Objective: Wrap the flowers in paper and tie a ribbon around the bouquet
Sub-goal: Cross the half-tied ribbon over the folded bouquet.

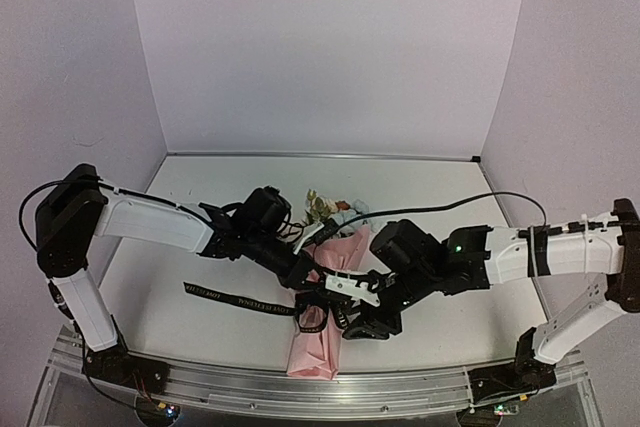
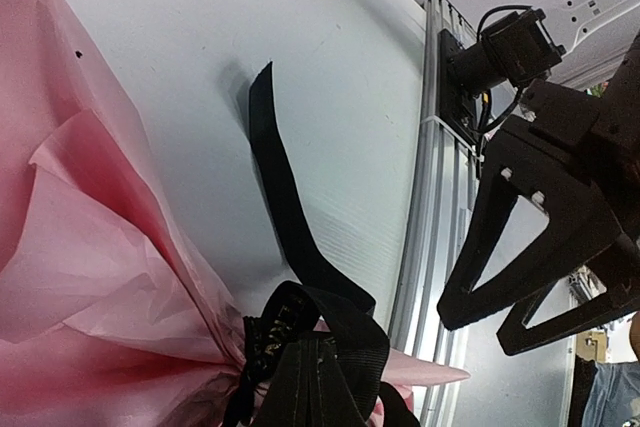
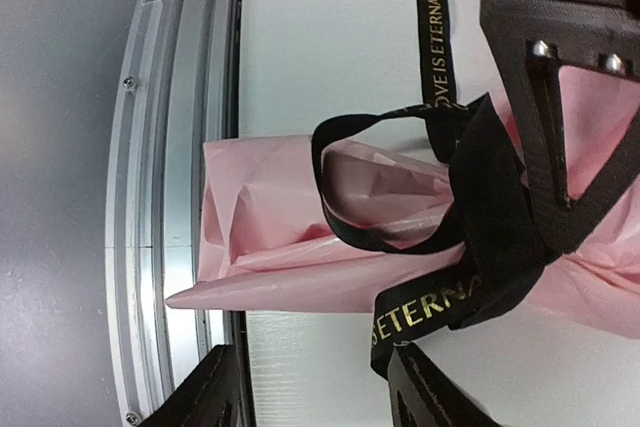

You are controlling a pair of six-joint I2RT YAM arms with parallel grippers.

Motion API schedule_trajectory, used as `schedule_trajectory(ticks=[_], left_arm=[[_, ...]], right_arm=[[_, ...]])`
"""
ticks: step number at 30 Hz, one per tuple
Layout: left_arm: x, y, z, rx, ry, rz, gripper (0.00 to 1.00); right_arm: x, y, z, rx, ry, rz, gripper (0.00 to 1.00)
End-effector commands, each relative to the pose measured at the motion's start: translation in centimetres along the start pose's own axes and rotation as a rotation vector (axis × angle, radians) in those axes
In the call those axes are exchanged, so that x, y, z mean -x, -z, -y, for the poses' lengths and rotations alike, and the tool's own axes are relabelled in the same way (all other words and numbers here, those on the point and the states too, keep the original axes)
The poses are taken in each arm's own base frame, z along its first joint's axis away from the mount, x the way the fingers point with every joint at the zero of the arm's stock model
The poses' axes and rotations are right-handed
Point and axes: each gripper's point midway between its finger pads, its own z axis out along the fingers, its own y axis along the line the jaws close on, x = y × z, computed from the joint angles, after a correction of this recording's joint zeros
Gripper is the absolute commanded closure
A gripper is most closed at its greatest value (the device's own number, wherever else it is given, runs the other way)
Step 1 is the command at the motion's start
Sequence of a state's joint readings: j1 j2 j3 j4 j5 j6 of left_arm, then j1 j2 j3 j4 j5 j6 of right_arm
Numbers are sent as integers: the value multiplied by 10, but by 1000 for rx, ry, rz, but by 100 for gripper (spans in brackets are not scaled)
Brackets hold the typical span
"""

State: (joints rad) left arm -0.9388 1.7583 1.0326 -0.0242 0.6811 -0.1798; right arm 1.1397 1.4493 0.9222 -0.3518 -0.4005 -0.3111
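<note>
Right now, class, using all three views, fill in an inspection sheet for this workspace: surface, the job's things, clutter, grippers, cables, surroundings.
surface: white table, flat.
job's things: bouquet lies with its narrow end toward the near edge and the flowers at its far end; ribbon looped round the pink paper, one tail flat on the table.
clutter: nothing seen.
grippers: left gripper shut, over the bouquet's middle; right gripper with jaws apart, just short of the looped ribbon.
cables: black cable arcs above the table's right half.
surroundings: plain pale walls on three sides; aluminium rail along the near edge.
</note>
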Motion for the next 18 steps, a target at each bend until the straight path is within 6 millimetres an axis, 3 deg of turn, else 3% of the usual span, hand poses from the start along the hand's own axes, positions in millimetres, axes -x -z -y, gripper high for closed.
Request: schedule_trajectory(ticks=[1,6,14,18], left_arm=[[15,3,11,-76,-34,1,100],[14,2,0,-55,-34,-14,100],[4,-2,0,-82,-67,-81,100],[11,-2,-12,-31,-80,-68,100]], right_arm=[[29,3,-14,95,155,63,46],[30,1,-19,135,163,57,45],[23,1,-23,175,266,26,41],[36,8,-27,206,210,62,43]])
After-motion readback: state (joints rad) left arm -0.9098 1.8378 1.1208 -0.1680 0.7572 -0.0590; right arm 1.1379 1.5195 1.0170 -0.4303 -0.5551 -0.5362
